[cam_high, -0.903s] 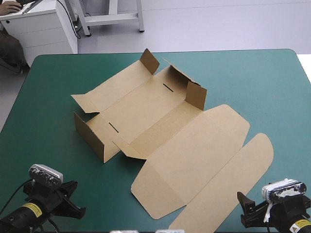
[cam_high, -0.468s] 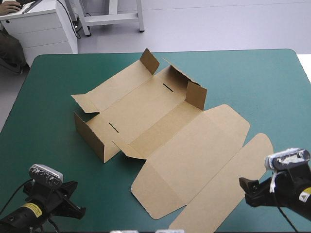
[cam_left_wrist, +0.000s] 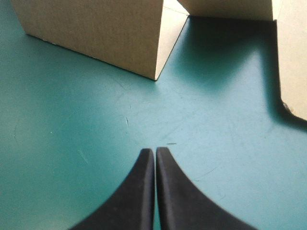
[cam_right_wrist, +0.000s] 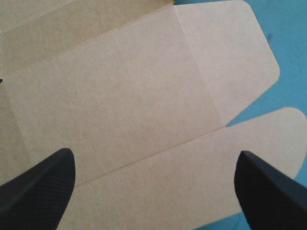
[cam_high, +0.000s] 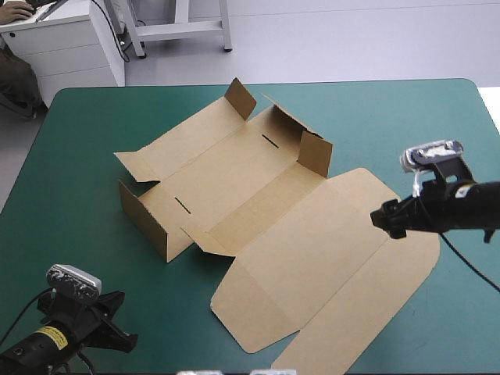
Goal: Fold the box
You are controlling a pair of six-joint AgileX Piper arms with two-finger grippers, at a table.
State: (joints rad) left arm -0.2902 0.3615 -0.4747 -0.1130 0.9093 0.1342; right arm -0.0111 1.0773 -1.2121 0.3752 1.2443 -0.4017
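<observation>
1. Open teal-green cover (cam_high: 406, 125) is found beyond the far and right sides of the box (cam_high: 258, 176).
2. Level passage at the box's left end is blocked by its raised wall (cam_high: 144, 223).
3. The space above the box's flat lid (cam_high: 312, 250) is occupied by the right gripper (cam_high: 380, 217).

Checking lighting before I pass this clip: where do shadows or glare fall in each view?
Left wrist view: the box wall throws a dark shadow on the cover ahead of the shut left pincer, no glare. Right wrist view: box evenly lit under the open right pincer, no shadow. High view: only faint shadows by the raised walls.
</observation>
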